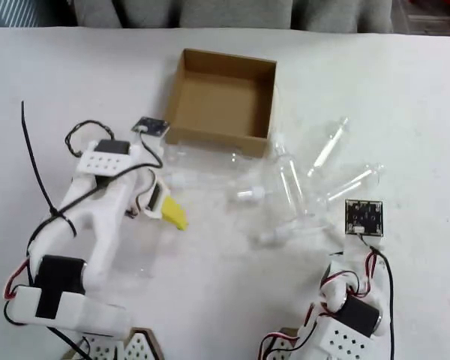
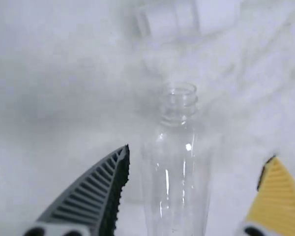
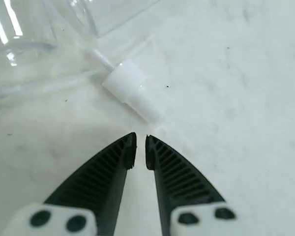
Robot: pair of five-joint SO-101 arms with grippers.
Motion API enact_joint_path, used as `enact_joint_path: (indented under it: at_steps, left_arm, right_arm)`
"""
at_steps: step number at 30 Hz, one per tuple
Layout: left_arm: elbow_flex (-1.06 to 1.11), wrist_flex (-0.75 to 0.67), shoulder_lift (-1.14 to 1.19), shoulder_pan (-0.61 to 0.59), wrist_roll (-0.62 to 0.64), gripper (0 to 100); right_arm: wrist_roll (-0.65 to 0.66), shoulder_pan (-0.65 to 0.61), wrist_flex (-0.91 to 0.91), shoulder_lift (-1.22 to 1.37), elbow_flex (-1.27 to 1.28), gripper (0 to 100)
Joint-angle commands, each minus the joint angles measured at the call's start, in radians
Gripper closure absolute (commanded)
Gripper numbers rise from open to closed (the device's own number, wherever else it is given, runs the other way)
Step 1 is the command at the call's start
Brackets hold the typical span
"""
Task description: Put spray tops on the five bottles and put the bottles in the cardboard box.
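My left gripper (image 2: 196, 157) is open, its grey and yellow fingers on either side of a clear uncapped bottle (image 2: 177, 162) whose open neck points away from it. A blurred white spray top (image 2: 182, 17) lies beyond the neck. In the high view the left gripper (image 1: 163, 206) hangs in front of the cardboard box (image 1: 221, 101). My right gripper (image 3: 140, 147) is shut with nothing in it, just short of a white spray top (image 3: 132, 91) lying on the table. Several clear bottles (image 1: 289, 180) and spray tops (image 1: 251, 193) lie scattered between the box and the right arm (image 1: 352, 311).
The table (image 1: 405, 90) is white, and the open box stands empty at its back middle. Black cables (image 1: 34, 161) loop beside the left arm. Clear bottle walls (image 3: 19, 29) lie close beyond the right gripper.
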Motion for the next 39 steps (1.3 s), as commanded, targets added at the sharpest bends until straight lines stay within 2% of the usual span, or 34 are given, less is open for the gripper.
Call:
enact_joint_path:
  at_steps: [1, 4, 10, 14, 19, 28, 39]
  left_arm:
    - [-0.049, 0.063, -0.061, -0.001, 0.032, 60]
    - [-0.049, 0.046, -0.056, -0.005, 0.091, 60]
    - [-0.026, -0.002, -0.053, -0.004, 0.094, 61]
    - [0.011, -0.08, -0.053, -0.005, 0.063, 68]
    - [0.012, -0.087, -0.051, 0.002, 0.0, 76]
    - [0.054, -0.091, -0.051, 0.021, 0.003, 67]
    - [0.071, -0.146, -0.051, 0.033, 0.005, 71]
  right_arm:
    - [0.011, 0.008, -0.002, -0.004, 0.008, 98.1]
    - [0.011, 0.008, -0.002, -0.004, 0.008, 98.1]
    - [0.011, 0.008, -0.002, -0.004, 0.008, 98.1]
    - [0.011, 0.007, -0.002, -0.004, 0.008, 98.1]
    - [0.011, 0.005, -0.002, -0.004, 0.008, 98.1]
    - [0.011, 0.005, -0.002, -0.004, 0.008, 98.1]
    - [0.011, 0.005, -0.002, -0.004, 0.008, 98.1]
